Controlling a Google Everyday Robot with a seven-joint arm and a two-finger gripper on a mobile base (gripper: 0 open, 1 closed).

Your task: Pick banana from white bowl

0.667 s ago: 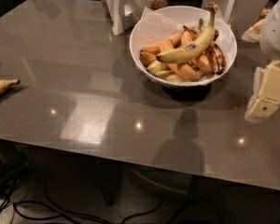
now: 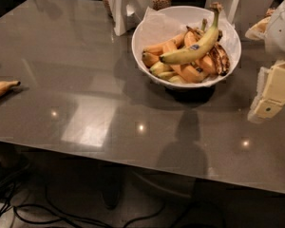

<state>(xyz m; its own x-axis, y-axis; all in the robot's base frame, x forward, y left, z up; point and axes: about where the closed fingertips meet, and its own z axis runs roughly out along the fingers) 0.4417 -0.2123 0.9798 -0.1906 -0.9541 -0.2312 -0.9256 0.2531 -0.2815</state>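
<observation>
Grey table point(image 2: 85, 84), white bowl point(image 2: 137, 44) back right, gripper point(image 2: 266, 106) hanging tip-down at right edge beside bowl, apart from it, opening cannot tell, banana point(image 2: 194, 49) atop other bananas point(image 2: 180, 68) in bowl.

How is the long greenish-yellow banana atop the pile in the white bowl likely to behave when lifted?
The banana looks greenish and firm, so probably stiff. It rests atop the other bananas in the white bowl, so should lift free; its curved skin may pivot when gripped. The gripper hangs right of the bowl.
</observation>
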